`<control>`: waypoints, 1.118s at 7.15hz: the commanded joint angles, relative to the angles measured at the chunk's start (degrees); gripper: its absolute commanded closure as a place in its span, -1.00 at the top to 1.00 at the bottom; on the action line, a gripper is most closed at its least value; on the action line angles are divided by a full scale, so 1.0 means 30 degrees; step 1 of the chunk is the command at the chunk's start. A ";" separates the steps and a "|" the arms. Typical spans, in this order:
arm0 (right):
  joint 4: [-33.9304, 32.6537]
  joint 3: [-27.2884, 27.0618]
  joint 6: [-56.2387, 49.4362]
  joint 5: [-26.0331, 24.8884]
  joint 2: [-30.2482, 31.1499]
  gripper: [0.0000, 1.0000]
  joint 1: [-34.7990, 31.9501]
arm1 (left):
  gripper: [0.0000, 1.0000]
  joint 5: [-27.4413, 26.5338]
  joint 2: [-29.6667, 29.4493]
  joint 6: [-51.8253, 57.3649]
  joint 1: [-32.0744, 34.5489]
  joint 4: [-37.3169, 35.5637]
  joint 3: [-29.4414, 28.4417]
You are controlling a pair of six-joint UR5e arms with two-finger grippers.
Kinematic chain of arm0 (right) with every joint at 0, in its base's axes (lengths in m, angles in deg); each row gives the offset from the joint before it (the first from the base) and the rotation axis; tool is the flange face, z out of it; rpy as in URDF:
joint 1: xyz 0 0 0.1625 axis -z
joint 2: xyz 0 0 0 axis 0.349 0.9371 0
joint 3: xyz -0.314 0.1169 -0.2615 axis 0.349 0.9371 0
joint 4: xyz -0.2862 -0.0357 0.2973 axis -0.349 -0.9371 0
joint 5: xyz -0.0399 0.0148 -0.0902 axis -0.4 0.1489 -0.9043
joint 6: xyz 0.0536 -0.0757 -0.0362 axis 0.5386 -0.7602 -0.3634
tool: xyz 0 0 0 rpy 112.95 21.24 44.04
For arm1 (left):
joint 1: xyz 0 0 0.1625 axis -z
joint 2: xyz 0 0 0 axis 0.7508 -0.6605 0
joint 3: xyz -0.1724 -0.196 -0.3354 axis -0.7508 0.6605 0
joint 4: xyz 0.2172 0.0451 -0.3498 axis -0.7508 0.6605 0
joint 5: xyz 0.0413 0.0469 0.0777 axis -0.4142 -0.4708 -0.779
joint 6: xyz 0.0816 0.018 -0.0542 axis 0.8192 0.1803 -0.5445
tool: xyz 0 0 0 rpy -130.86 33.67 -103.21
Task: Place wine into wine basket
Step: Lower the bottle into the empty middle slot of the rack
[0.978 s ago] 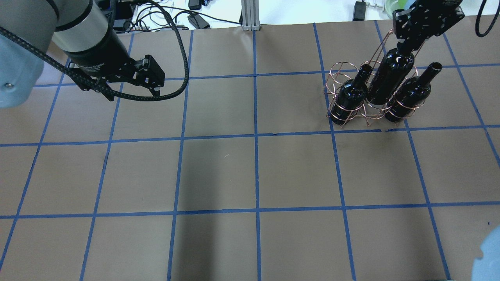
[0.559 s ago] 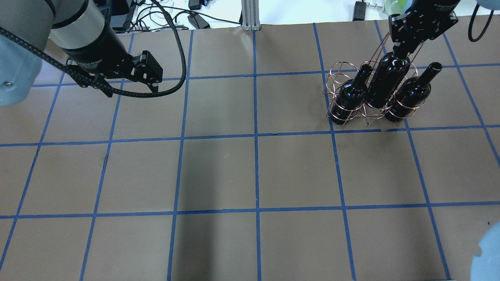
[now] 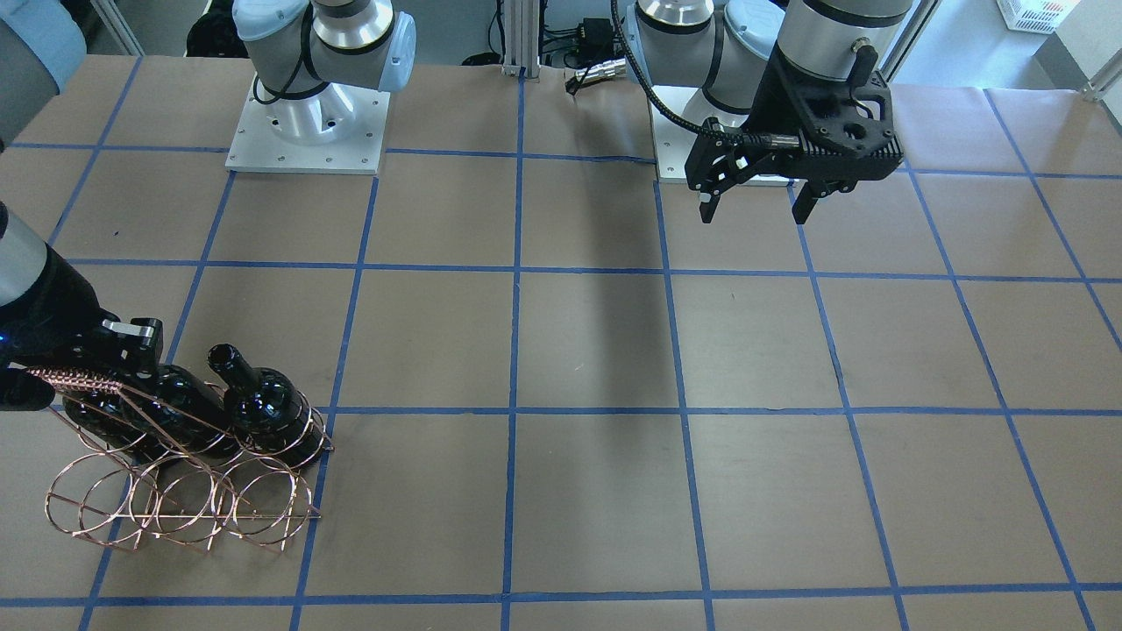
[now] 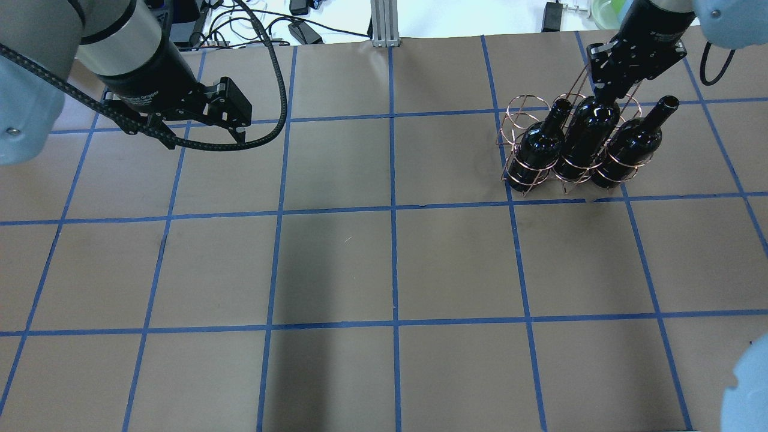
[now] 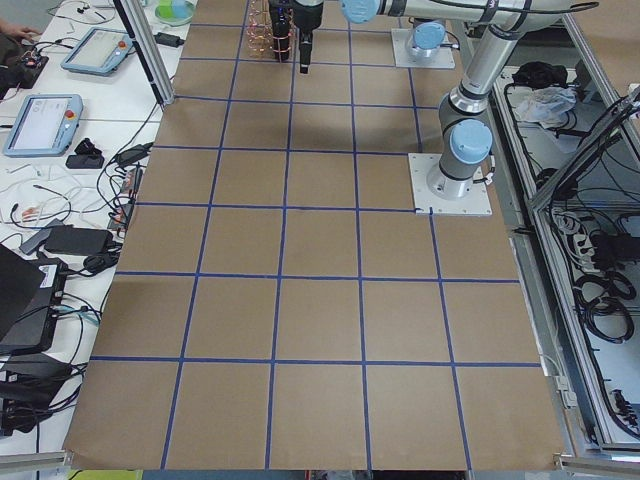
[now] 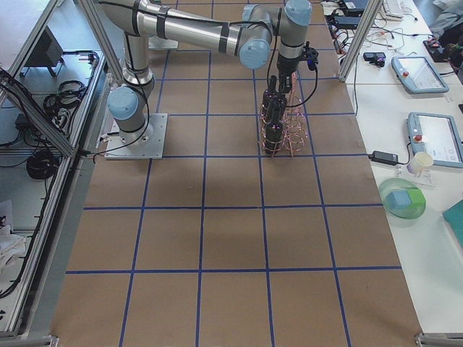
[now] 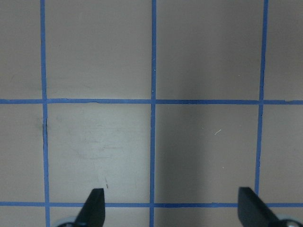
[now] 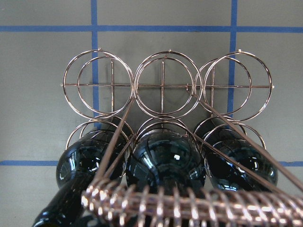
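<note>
right gripper at neck of glossy near-black glass wine bottle | middle of three in copper thin-wire basket | worktop's far half, toward right edge

Tally from my station. Bottles, dark glass: three. The wine is in the middle, with a second bottle and a third bottle beside it. Wine basket: one, and I count six hoop slots in two rows of three. Hands: two, left hand and right hand. Table: one. Screen pendants on the side bench: two, near pendant and far pendant.
</note>
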 commanded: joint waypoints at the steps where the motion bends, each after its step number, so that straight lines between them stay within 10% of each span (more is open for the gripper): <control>1: -0.1083 -0.1177 -0.0033 0.0000 -0.0026 -1.00 0.0000 | 1.00 0.0001 0.0015 0.0013 0.0012 0.0054 0.0002; 3: -0.1117 -0.1358 -0.0207 -0.0029 -0.0055 -0.89 0.0000 | 1.00 0.0001 0.0015 -0.0017 0.0012 0.0055 0.0002; 4: -0.1204 -0.1417 -0.0209 -0.0029 -0.0026 -0.52 0.0000 | 1.00 -0.0028 0.0015 -0.0017 0.0012 0.0055 0.0002; 6: -0.1117 -0.1301 -0.0179 -0.0116 0.0207 0.99 0.0000 | 1.00 -0.0145 0.0015 0.0012 0.0012 0.0055 0.0002; 8: -0.0681 -0.1124 -0.0150 -0.0234 0.1693 1.00 -0.0087 | 1.00 -0.0002 -0.0043 0.0071 0.0070 -0.0032 -0.0027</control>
